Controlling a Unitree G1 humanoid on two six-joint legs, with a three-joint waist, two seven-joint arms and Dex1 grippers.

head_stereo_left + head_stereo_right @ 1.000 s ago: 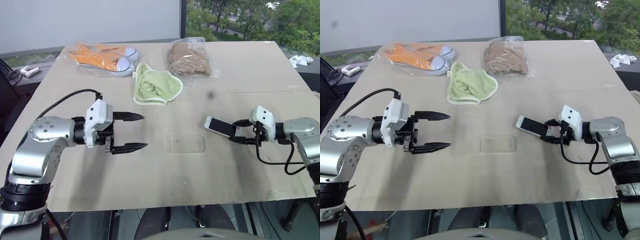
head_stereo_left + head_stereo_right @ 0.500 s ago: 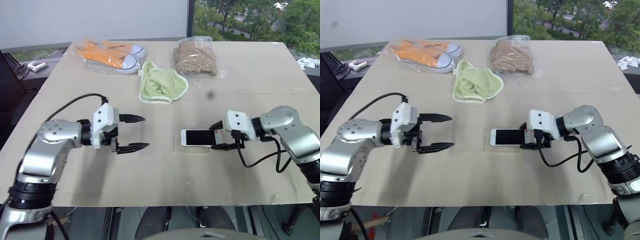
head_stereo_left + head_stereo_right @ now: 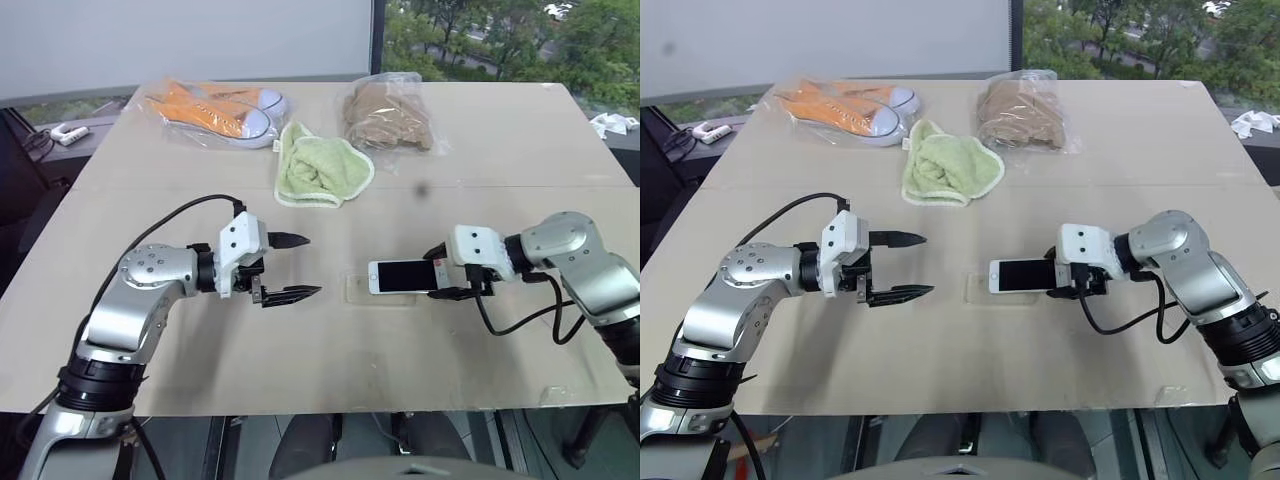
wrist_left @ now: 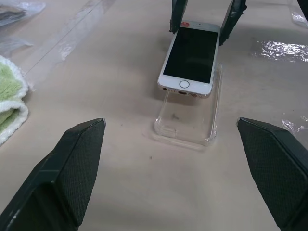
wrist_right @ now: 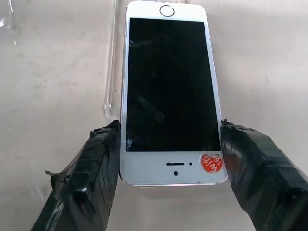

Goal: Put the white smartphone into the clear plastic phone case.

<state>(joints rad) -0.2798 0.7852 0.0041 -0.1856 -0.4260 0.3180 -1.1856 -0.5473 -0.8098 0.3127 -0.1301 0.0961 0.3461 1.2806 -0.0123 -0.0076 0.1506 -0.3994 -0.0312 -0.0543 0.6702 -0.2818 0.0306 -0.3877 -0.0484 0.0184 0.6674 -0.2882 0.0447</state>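
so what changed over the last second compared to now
The right gripper, shut on the white smartphone, carried it from out at the right, tilted up, leftward and laid it level over the clear plastic phone case; it is not yet seated. The left gripper stayed open, empty, short of the case. The case, green towel and bagged items kept their places.

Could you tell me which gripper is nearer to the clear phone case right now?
Right. The right gripper holds the phone directly over the case; the left gripper hovers open, a gap away beside it.
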